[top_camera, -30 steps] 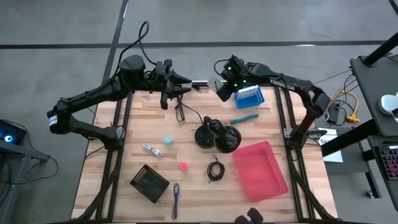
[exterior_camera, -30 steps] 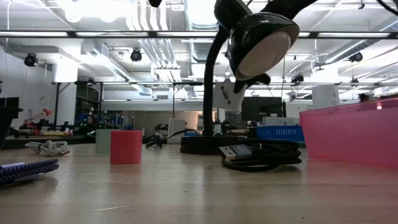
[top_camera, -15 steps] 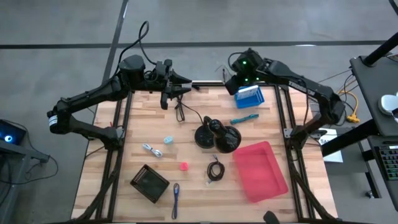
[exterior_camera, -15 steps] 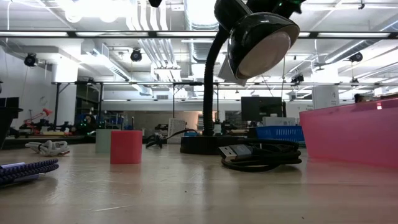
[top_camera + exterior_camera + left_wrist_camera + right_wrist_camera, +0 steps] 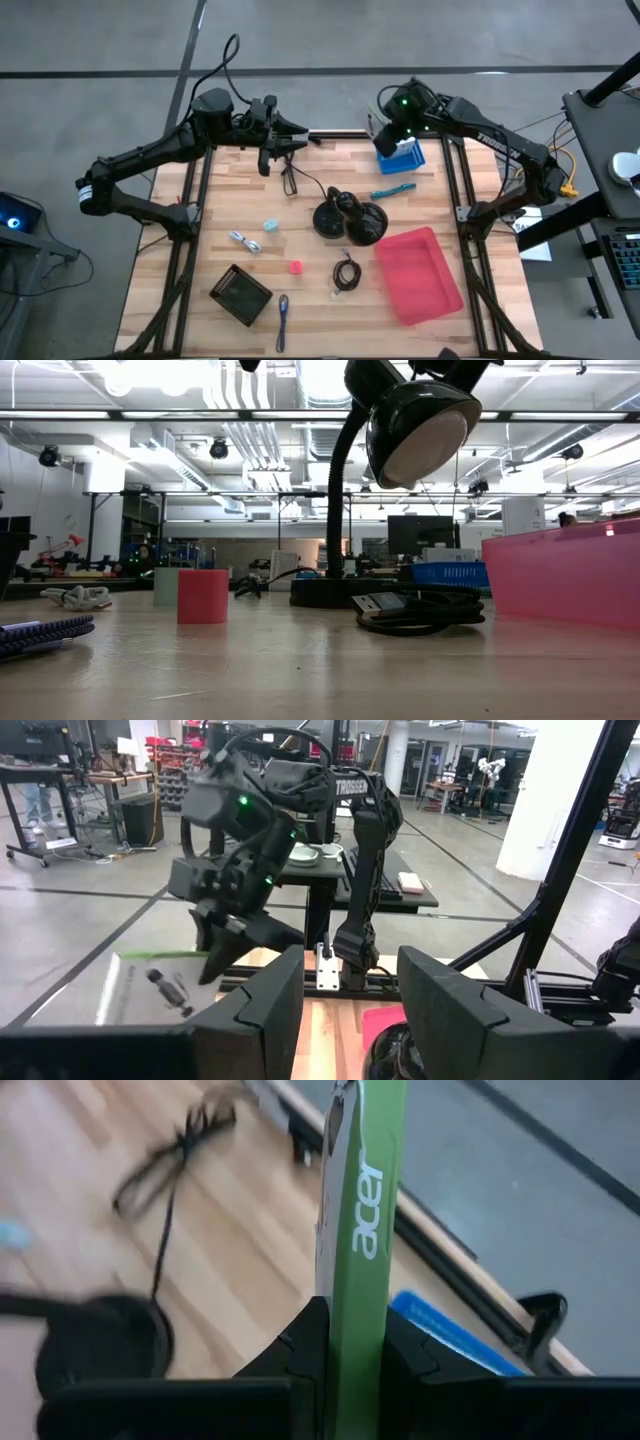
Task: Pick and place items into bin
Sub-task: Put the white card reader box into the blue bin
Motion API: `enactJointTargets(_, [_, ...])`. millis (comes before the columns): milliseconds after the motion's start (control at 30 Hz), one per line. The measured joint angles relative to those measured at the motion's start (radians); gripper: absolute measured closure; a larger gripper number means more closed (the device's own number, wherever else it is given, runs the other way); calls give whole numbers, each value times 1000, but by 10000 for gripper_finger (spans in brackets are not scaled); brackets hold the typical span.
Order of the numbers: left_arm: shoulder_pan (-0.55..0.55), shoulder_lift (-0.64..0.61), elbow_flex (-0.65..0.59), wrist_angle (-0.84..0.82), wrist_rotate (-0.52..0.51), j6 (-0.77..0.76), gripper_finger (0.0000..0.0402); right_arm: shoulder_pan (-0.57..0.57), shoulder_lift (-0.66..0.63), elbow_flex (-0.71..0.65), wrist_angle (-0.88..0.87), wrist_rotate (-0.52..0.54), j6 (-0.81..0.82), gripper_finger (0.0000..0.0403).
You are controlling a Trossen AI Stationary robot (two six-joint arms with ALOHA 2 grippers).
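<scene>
My right gripper (image 5: pixel 384 128) hangs above the table's far edge, beside a blue ribbed box (image 5: pixel 405 155), shut on a green-white flat packet (image 5: pixel 365 1220). My left gripper (image 5: pixel 298 142) waits open over the far edge, left of the middle. On the table lie a teal marker (image 5: pixel 393 189), a pale-blue cube (image 5: pixel 270 226), a pink cube (image 5: pixel 296 267), a bundled whitish-grey cable (image 5: pixel 243 241), a coiled black cable (image 5: pixel 346 272) and a bundled purple-blue cable (image 5: pixel 283 318). The red bin (image 5: pixel 420 275) sits near the right edge. My right gripper pinches the green-white packet between its two fingers (image 5: pixel 300 1350), gripping its flat faces near one end (image 5: pixel 358 1295). The packet stands edge-on out of the fingers, lifted clear of the table.
A black desk lamp (image 5: pixel 350 216) with a round base stands mid-table, its thin cord (image 5: pixel 290 180) running to the far edge. A black square object (image 5: pixel 241 294) lies near the left front. Bare wood shows between the lamp and the blue box.
My right gripper has carried the packet up and toward the table's right along the far edge, turning as it went; the packet has risen out of the low view.
</scene>
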Motion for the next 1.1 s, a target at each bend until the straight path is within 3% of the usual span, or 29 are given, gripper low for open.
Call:
enactJointTargets(433, [0,0,0,-7,0,0,255,0,0,0,-260,3,-172,365])
enactJointTargets(667, [0,0,0,-7,0,0,255,0,0,0,-302,7,-265,365])
enactJointTargets(933, [0,0,0,-7,0,0,255,0,2,0,-319,109,-490,365])
enactJointTargets(1100, [0,0,0,-7,0,0,255,0,2,0,-331,112,-676,365])
